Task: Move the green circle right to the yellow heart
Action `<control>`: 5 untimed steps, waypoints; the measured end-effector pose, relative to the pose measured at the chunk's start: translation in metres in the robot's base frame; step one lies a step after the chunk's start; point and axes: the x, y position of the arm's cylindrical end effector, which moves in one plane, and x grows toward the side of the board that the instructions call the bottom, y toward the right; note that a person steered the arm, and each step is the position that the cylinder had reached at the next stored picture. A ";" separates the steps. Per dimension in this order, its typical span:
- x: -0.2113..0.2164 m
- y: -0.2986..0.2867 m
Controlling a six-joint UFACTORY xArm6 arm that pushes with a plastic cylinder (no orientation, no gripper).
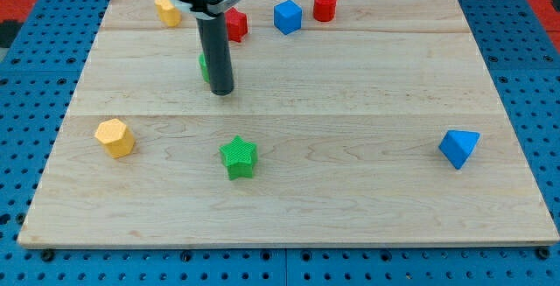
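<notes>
The tip [224,91] stands on the board [350,163], a bare rod with no jaws to open or close and nothing grasped; it touches, or stands just in front of, the green circle [203,67], which shows only as a sliver at the rod's left edge, so its exact contact cannot be told. The yellow heart [167,11] lies near the top edge, up and to the view's left of the circle. To do the step well, the tip should probably come round to the circle's lower right side and push up and leftward in a straight line, stopping just right of the heart and steering clear of the red block [236,25] close by. Count of blocks: two yellow, the heart and a hexagon [115,137]; two green, the circle and a star [238,157]; two red, one half hidden behind the rod and a cylinder [325,5]; two blue, a cube [287,17] and a wedge [458,148].
</notes>
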 end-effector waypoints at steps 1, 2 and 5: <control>-0.041 -0.027; -0.033 -0.034; -0.082 -0.024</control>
